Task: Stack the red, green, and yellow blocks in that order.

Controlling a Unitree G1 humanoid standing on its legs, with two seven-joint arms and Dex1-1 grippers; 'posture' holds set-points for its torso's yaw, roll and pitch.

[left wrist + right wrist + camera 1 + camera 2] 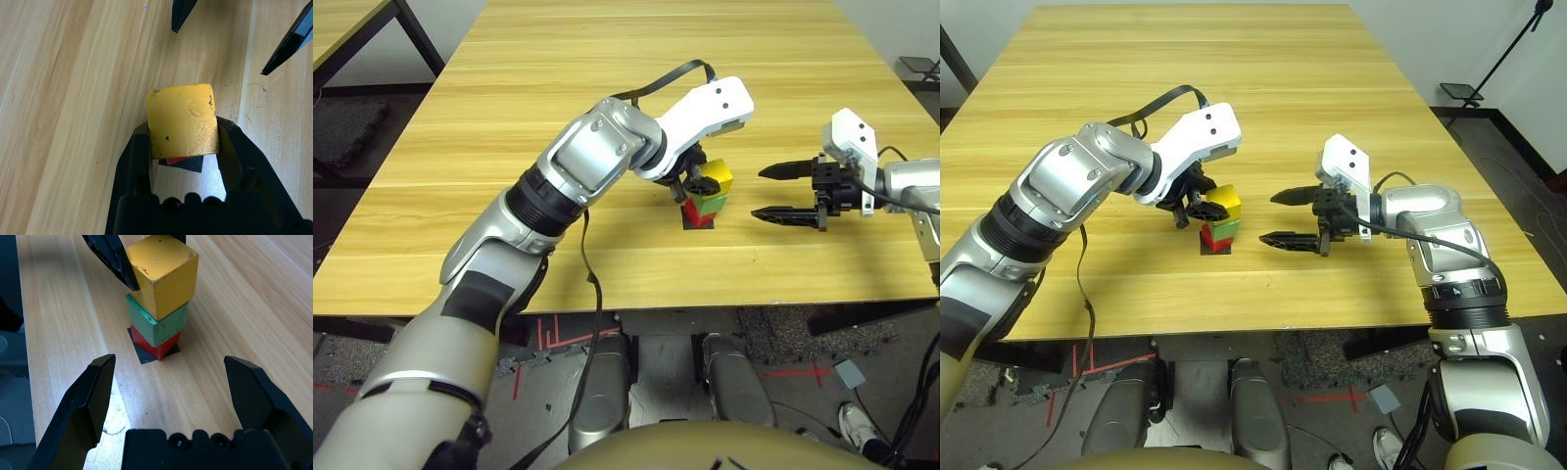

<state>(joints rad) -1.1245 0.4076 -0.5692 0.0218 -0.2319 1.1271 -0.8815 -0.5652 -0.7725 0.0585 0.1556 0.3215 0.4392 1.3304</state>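
- The desk (509,196) is a light wooden one, and the action sits towards its near edge, about midway along it.
- A flat black square patch (146,354) lies on the desk there, and the three blocks stand on it as a single column.
- The red block (156,345) is at the bottom, resting on the patch.
- The green block (159,323) sits on the red one, turned slightly out of line with it.
- The yellow block (164,274) is on top, tilted and skewed so that one corner overhangs the green block; whether it rests fully on the green block cannot be told.
- The left gripper (183,142) is clenched on the yellow block, one black finger pressed to each of two opposite faces, reaching down to it from the robot's left.
- The right gripper (1291,217) hangs just beside the column on the robot's right, pointing at it, released: its two fingers are spread wide and touch nothing, with bare desk between their tips and the blocks.
- Beyond the column the desk runs bare to its far edge.
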